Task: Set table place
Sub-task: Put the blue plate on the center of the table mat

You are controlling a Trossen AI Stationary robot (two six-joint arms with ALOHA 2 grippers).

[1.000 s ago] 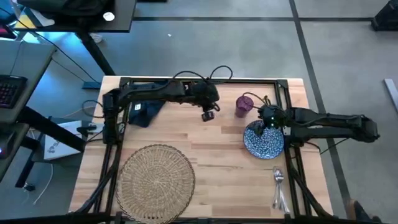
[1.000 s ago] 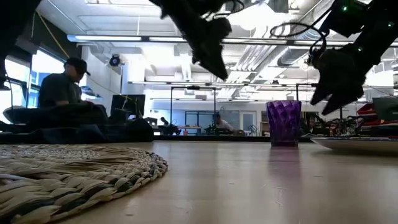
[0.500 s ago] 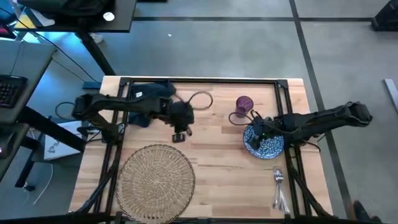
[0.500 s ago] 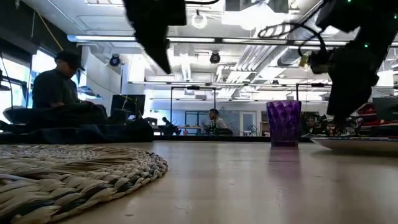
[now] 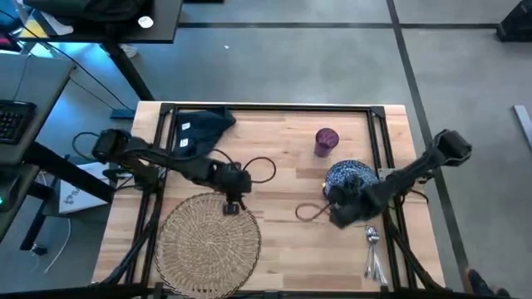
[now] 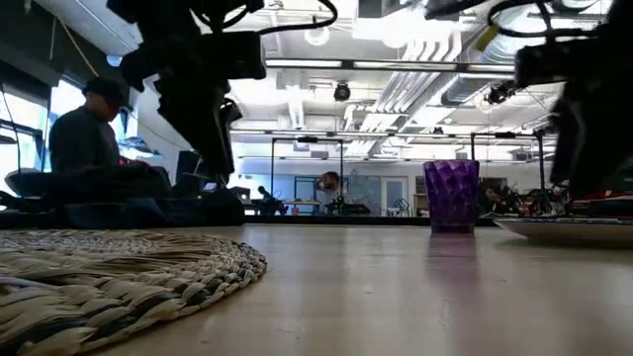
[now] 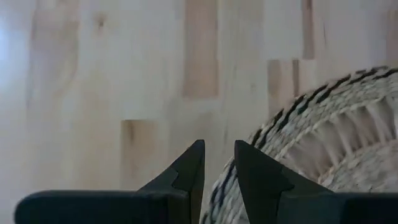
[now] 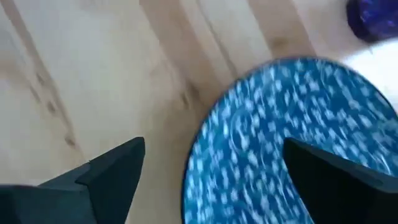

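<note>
Both arms have swung toward the near side since 1 s ago. Left gripper (image 5: 232,205) hangs over the far rim of the mat (image 5: 208,245), fingers nearly closed, empty. Right gripper (image 5: 342,214), fingers spread wide, sits at the near-left edge of the plate (image 5: 353,178). Risk: a shallow bite on the rim lets the plate slip or tip into the cup (image 5: 326,140).

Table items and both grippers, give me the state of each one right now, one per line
Wicker mat: flat on the table, nothing on it.
Plate: flat on the wood, empty.
Purple cup: upright, beyond the plate.
Napkin: crumpled at the far left.
Cutlery: lying near the right edge.
Left gripper: nearly shut, at the mat's rim.
Right gripper: open, straddling the plate's edge.
</note>
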